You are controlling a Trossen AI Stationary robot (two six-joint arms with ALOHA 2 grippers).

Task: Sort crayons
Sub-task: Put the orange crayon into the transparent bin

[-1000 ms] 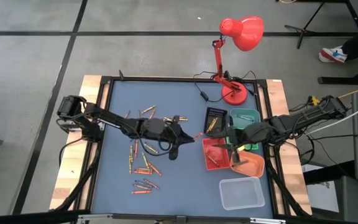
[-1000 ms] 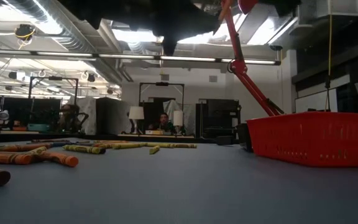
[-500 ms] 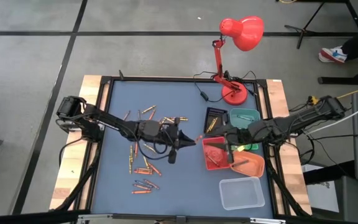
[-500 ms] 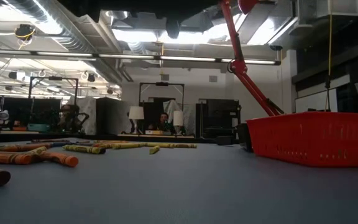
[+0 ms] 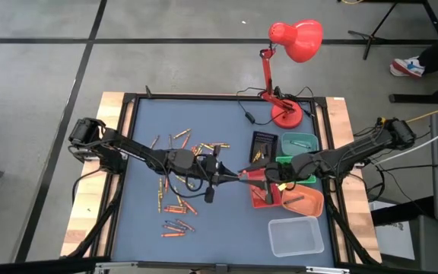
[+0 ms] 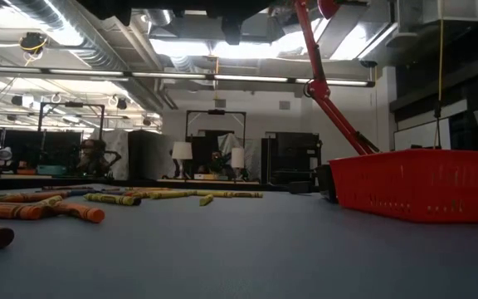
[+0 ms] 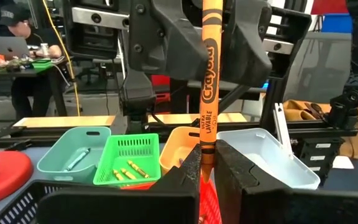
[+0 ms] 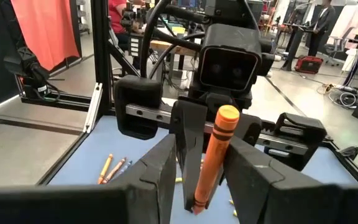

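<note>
**A:** On your left, the left gripper [image 7: 207, 177] is clenched on the lower end of an orange paper-wrapped wax crayon [image 7: 209, 87], holding it up over the near edge of the red slotted plastic tray [image 5: 263, 192]. The loose crayons [image 5: 175, 199] lie scattered on the blue table mat [image 5: 143, 228], well apart from the trays.

**B:** And my right side?

**A:** Your right gripper [image 8: 197, 186] faces the left one, its jaws spread with the crayon standing between its dark fingers [image 8: 166, 163]. From here I judge this as a handover. I can't tell whether the pads already touch the wrapper.

**B:** How do I do it cleanly?

**A:** Close the right jaws squarely across the barrel, not near the tip, before you release the left. The wrapper looks smooth and the stick is round and thin, so a skewed pinch could roll it out. Wax would likely snap if both grippers pull at once.

**B:** Where next?

**A:** Probably the orange plastic tray [image 5: 307, 201], just beside the red one; the green slotted basket [image 7: 128, 155] holds yellowish crayons and the teal tray [image 7: 73, 149] a bluish one.
</note>
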